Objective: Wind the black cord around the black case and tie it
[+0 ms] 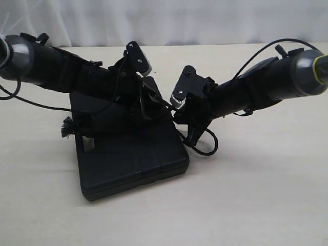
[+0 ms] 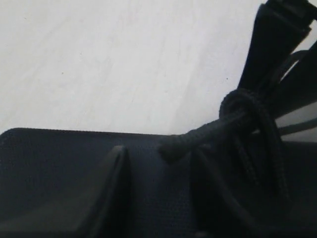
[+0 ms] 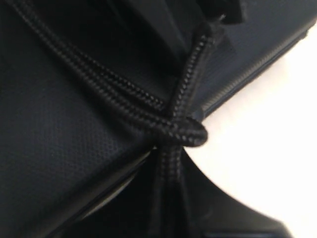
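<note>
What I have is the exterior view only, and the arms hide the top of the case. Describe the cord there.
Observer: Near the edge of the black case, two side-by-side strands of the black cord hook around a third.
Operator: Report the right hand.
Observer: The right hand is shut. Strands run on from that crossing toward it, looking taut.
Operator: Now the left hand.
Observer: The left hand is partly open over the case, with a cord end lying loose between its fingers.
</note>
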Available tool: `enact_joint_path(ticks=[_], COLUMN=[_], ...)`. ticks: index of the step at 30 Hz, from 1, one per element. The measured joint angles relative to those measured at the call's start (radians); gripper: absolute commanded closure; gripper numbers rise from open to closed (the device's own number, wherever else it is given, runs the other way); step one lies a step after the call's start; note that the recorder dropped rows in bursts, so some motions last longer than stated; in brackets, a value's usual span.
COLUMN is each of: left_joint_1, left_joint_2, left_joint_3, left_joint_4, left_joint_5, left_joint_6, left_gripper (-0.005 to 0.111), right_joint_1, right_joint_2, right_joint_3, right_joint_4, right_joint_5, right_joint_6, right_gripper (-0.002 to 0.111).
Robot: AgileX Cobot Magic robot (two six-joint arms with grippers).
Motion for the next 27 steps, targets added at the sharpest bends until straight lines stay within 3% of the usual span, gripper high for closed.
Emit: enact_joint_path(ticks=[13, 19, 27], left_joint_1=[0.000, 0.000, 0.000], left_joint_2=[-0.001, -0.001, -0.010], left_joint_3=[-0.006, -0.006, -0.006], left_joint_4=[-0.017, 0.047, 0.068], left_joint_5=[0.109, 0.112, 0.105], left_joint_6=[0.000, 0.000, 0.000], left_gripper=[0.069, 0.049, 0.049], right_joint_1=[0.000, 0.000, 0.000], right_joint_2=[0.000, 0.000, 0.000], right_joint_3=[0.000, 0.000, 0.000], right_joint_4=[0.000, 0.000, 0.000], right_joint_5=[0.008, 0.008, 0.008], right_joint_6=[-0.014, -0.015, -0.016], right_gripper=[0.104, 0.104, 0.104])
